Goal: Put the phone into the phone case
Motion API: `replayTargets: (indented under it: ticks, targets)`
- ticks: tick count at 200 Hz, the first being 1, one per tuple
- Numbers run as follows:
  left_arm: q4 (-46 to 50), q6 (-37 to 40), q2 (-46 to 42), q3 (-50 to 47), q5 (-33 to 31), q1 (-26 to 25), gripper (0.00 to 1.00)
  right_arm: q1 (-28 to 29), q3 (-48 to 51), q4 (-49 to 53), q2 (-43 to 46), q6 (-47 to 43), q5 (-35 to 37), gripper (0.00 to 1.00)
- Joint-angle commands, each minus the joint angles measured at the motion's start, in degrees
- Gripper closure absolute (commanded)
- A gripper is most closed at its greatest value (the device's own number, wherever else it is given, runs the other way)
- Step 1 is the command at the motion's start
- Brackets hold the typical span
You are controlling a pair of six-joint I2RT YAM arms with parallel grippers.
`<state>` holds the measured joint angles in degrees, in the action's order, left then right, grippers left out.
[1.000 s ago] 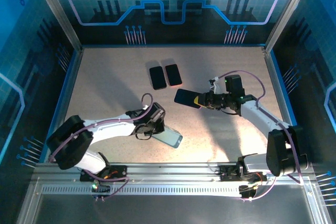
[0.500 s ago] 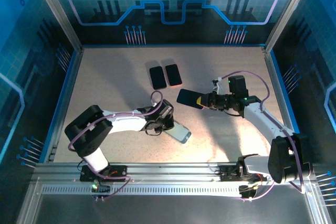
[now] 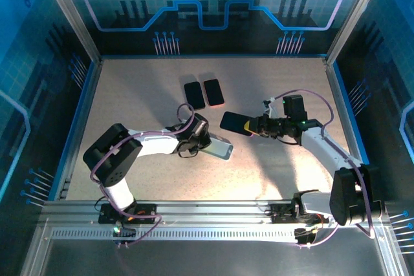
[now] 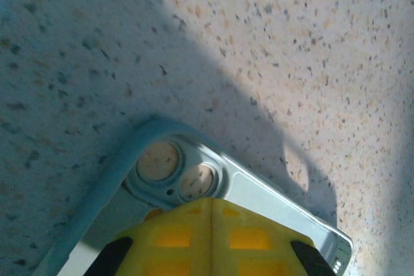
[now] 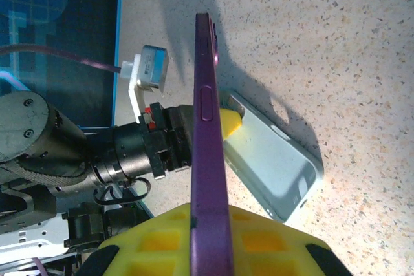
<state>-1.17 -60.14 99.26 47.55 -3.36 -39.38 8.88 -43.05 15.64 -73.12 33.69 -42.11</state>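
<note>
**Alignment step.** The left gripper (image 3: pixel 203 143), jaws closed on the camera end of the pale-blue phone case (image 3: pixel 221 150), pins it mid-table (image 3: pixel 129 101). The right gripper (image 3: pixel 248 125) clamps the purple phone (image 3: pixel 231 121) edge-on, raised beside the case. The next move calls for levelling and lowering the phone into the case.

phone (image 5: pixel 207 127): purple edge
phone case (image 5: pixel 278 166): pale blue-grey
jaws: yellow, grid-moulded
bench (image 4: pixel 291 43): beige, dark-speckled
walls (image 3: pixel 207 4): blue, circuit-line pattern
cables (image 5: pixel 58 53): lilac
</note>
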Motion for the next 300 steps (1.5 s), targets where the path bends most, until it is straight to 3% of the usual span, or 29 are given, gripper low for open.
replayTargets:
  ticks: [1,56,112,170,300]
  targets:
    - [7.4,-0.3,0.3,-0.5,-5.8,1.0,1.00,-0.7,0.7,-0.7,-0.7,-1.4,-2.7,1.00]
    - [7.6,0.3,-11.3,-1.4,-8.1,0.9,1.00,1.1,1.5,0.4,-0.3,-1.4,-2.5,1.00]
    - [13.2,5.1,-19.8,-5.7,-10.6,3.5,1.00,9.0,5.3,-8.0,-1.8,6.2,0.0,1.00]
    - [6.4,7.5,-17.3,-10.9,-9.0,7.0,1.00,16.1,6.8,-18.8,-5.6,14.9,2.9,1.00]
    - [-4.2,9.3,-7.0,-10.3,-5.2,7.0,1.00,19.6,7.8,-28.7,-13.7,22.2,6.1,1.00]
